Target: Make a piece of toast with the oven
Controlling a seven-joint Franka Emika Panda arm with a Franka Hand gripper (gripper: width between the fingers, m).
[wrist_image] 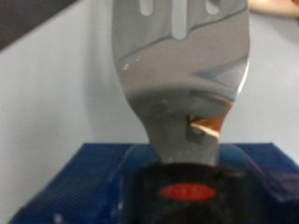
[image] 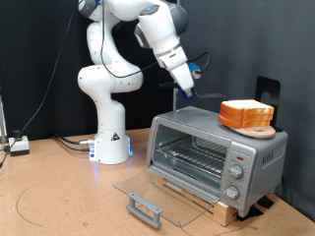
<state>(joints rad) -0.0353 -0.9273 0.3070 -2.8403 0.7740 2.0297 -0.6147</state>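
Exterior view: arm was raised above the oven point(image: 217, 157), gripper point(image: 188, 87) hanging over its top near the back edge, toward the view's left of the bread. A thin dark blade stuck out sideways from the gripper, toward the view's right.

Oven sat on a wooden base point(image: 212, 200) at the view's right, glass door point(image: 157, 193) dropped fully open and lying flat on the table point(image: 49, 197). Wire rack point(image: 192, 157) was visible inside with no bread on it. Knobs point(image: 234, 177) were on the right panel.

Stack of slices point(image: 246, 113) sat on a round wooden board point(image: 258, 129) on the oven top, near its right end. Couldn't pick out the single piece of toast from that stack; no separate slice showed anywhere.

Wrist view: mostly filled by a metal spatula point(wrist_image: 182, 75) with a slotted blade and shiny neck going into a dark handle with a red oval mark point(wrist_image: 190, 192). Spatula stuck out crosswise to the fingers, so the gripper was clamped on its handle. Blue fingers point(wrist_image: 93, 182) were on either side of the handle. Blade was over the pale oven top, and a sliver of bread showed at the frame corner point(wrist_image: 276, 7).
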